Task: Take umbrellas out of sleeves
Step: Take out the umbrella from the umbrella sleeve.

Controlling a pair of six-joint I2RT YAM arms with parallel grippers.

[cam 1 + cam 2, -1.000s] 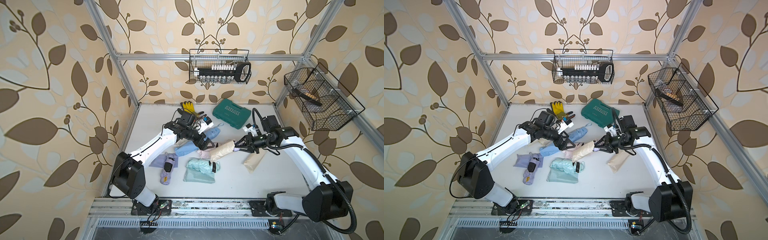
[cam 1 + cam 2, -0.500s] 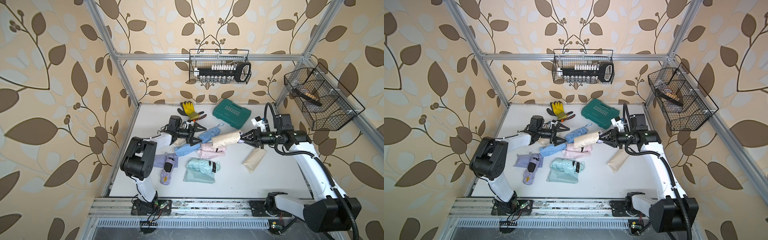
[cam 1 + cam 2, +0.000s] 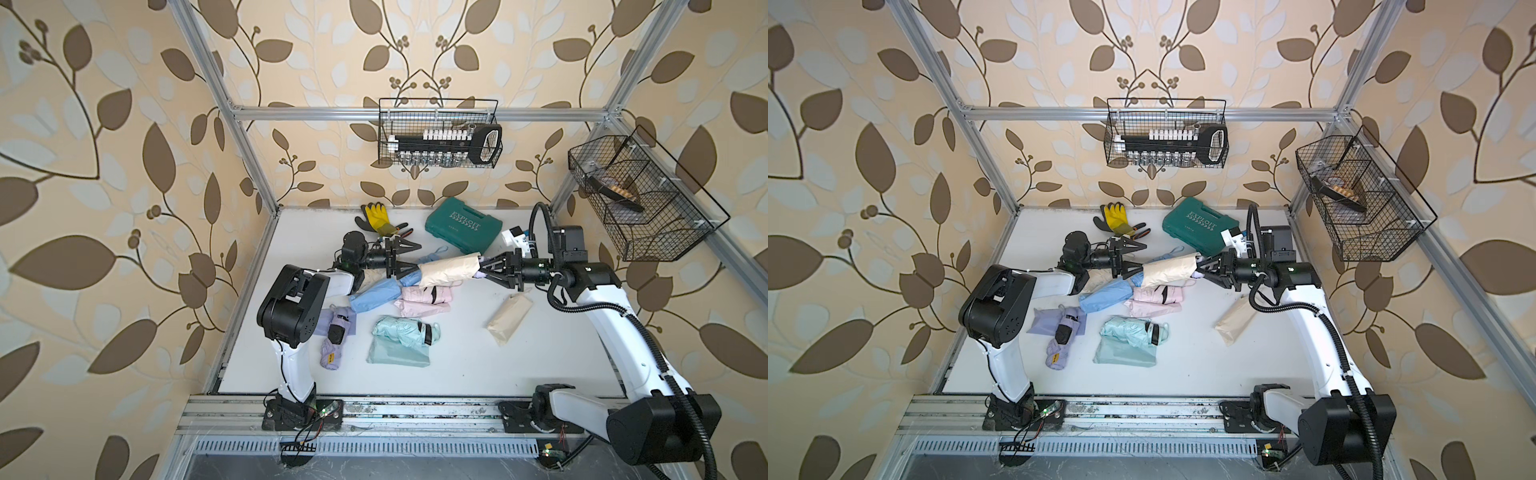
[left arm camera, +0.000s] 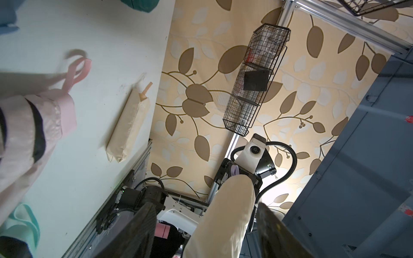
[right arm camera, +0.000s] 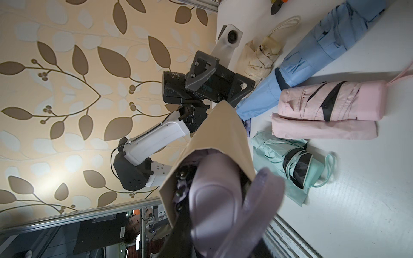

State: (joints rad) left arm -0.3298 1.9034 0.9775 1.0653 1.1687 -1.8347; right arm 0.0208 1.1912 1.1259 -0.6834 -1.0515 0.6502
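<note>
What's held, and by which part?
Right gripper holds the lilac umbrella by its handle, at the beige sleeve mouth. Left gripper: open around that sleeve.

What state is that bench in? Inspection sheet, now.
Surface: white tabletop, lightly marked.
Job's things: beige sleeve held aloft, lilac-handled umbrella inside; second beige sleeve lying apart; pink umbrella, mint umbrella already out.
Clutter: green EXPLOIT case; yellow-black gloves.
Tools: right tool shut on the umbrella's handle; left tool open astride the sleeve's far end.
Cables: black corrugated hose on right arm.
Surroundings: back wire basket; side wire basket; leaf wallpaper.
</note>
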